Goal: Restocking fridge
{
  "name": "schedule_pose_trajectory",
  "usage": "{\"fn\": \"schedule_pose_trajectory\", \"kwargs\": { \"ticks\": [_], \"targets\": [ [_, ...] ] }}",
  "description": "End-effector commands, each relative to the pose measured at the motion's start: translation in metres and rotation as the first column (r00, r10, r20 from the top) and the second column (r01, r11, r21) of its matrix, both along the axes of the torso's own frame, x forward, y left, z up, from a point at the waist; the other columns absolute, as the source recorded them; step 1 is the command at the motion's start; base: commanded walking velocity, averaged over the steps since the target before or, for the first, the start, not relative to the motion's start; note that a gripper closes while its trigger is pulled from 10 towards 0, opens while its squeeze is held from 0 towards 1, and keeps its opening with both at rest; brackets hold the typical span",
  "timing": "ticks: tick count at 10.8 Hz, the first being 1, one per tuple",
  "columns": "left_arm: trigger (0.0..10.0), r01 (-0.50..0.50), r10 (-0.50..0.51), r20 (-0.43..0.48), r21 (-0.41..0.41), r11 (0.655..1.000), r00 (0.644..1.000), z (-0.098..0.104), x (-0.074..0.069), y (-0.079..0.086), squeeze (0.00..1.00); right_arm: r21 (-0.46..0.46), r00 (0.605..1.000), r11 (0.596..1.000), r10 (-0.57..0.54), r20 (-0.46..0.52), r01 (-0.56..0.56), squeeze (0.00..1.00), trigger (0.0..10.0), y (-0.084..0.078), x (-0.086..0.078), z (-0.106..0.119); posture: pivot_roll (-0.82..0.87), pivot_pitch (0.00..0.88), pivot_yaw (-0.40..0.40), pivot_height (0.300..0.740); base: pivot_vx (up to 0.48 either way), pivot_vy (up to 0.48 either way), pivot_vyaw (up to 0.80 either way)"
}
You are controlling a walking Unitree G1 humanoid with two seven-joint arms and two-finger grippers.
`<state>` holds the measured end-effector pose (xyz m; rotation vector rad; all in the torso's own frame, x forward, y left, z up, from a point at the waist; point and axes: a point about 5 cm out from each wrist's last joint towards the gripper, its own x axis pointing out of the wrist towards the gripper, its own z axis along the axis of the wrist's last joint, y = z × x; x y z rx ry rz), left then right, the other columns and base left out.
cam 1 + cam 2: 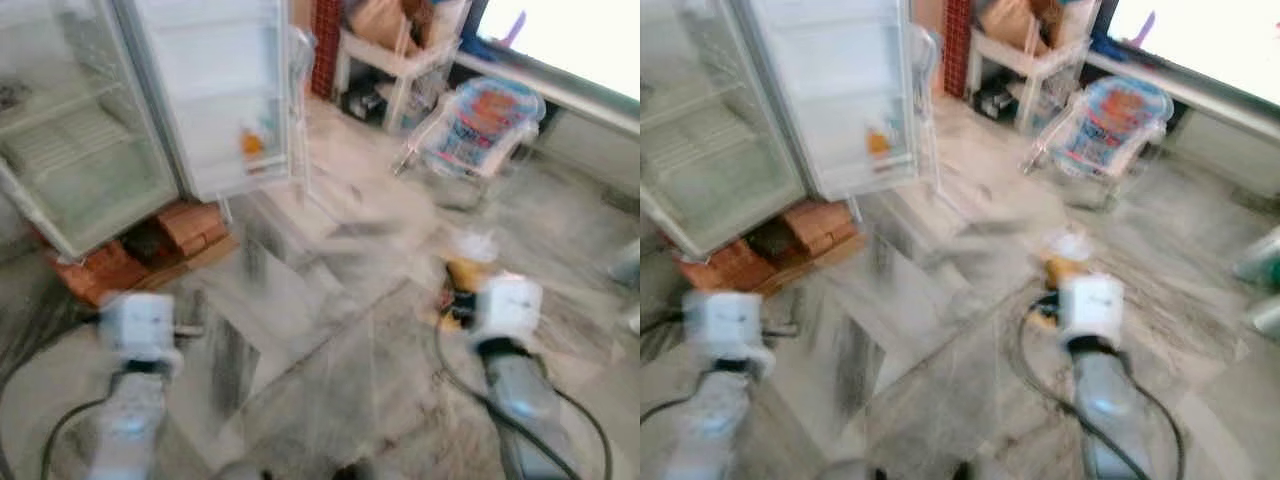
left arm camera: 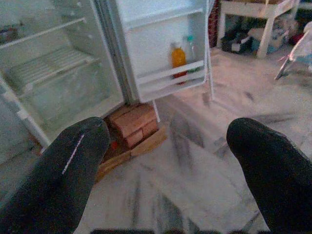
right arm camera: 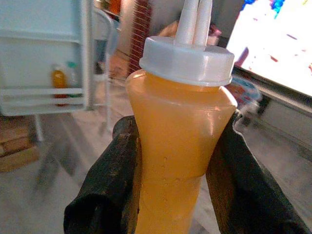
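Note:
An orange sauce bottle (image 3: 175, 141) with a white nozzle cap is clamped between the two black fingers (image 3: 105, 190) of my right gripper (image 1: 470, 280), held over the marble floor on the right. The fridge (image 1: 90, 150) stands open at the upper left, its door (image 1: 215, 90) swung out with an orange bottle (image 2: 178, 57) on the lower door rack. Wire shelves (image 2: 48, 66) inside look bare except for a dark item on the upper one. My left gripper (image 2: 168, 161) is open with nothing between its fingers, low on the left and pointing toward the fridge. The head views are blurred.
The fridge rests on red bricks (image 1: 190, 230) and a wooden board. A white table (image 1: 395, 60) with clutter stands at the back, a colourful baby seat (image 1: 480, 125) to its right. Black cables (image 1: 470, 390) trail beside both arms on the floor.

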<state>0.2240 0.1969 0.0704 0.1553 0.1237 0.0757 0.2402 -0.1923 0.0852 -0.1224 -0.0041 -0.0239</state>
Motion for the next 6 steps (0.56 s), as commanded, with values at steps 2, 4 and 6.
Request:
{"fn": "schedule_pose_trajectory", "kwargs": {
  "ticks": [2, 4, 6],
  "targets": [
    [10.0, 0.000, -0.001, 0.035, 0.027, 1.000, 0.999, 0.009, 0.003, 0.006, 0.00, 0.015, 0.999, 0.999, 0.036, 0.032, -0.036, 0.00, 10.0, 0.010, 0.007, 0.008, 0.15, 0.065, -0.083, 0.740, 0.386, 0.172, 0.00],
    [10.0, 0.005, -0.007, 0.042, 0.025, 1.000, 0.999, 0.011, 0.006, 0.005, 0.00, 0.016, 0.998, 0.999, 0.041, 0.045, -0.042, 0.00, 10.0, 0.013, 0.012, 0.010, 0.16, 0.058, -0.077, 0.740, 0.463, 0.000, 0.00],
    [10.0, 0.049, -0.050, 0.035, 0.035, 0.998, 0.998, 0.011, 0.013, 0.001, 0.00, 0.032, 0.997, 0.999, 0.006, 0.071, -0.008, 0.00, 10.0, 0.013, 0.018, 0.013, 0.15, 0.043, -0.021, 0.740, 0.480, 0.000, 0.00]
  ]
}}
